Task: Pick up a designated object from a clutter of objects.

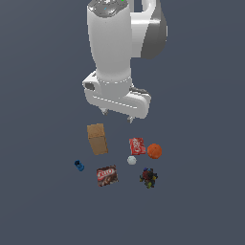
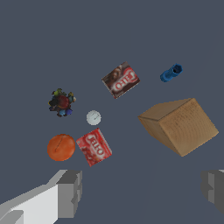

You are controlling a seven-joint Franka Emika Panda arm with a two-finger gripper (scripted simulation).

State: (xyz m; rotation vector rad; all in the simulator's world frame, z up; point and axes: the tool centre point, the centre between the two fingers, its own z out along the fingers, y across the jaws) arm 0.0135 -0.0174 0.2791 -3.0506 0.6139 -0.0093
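hand (image 2: 142, 190) spread, empty, high over clutter | tan box (image 2: 179, 125) below, offset toward one finger, standing apart from red packet (image 2: 94, 147) – clear side access for grasp

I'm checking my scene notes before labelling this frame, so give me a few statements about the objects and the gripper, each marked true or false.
1. The tall plain tan cardboard box stands on the floor, not held by the gripper. True.
2. The gripper's jaws are closed together. False: the wrist view shows them wide apart with nothing between them.
3. The small red labelled packet lies beside the orange ball. True.
4. The small white ball rests on top of the tan box. False: it sits on the floor, apart from the box, near the red packet.
5. The small blue toy is the item farthest toward the exterior view's right. False: it is farthest toward that view's left.
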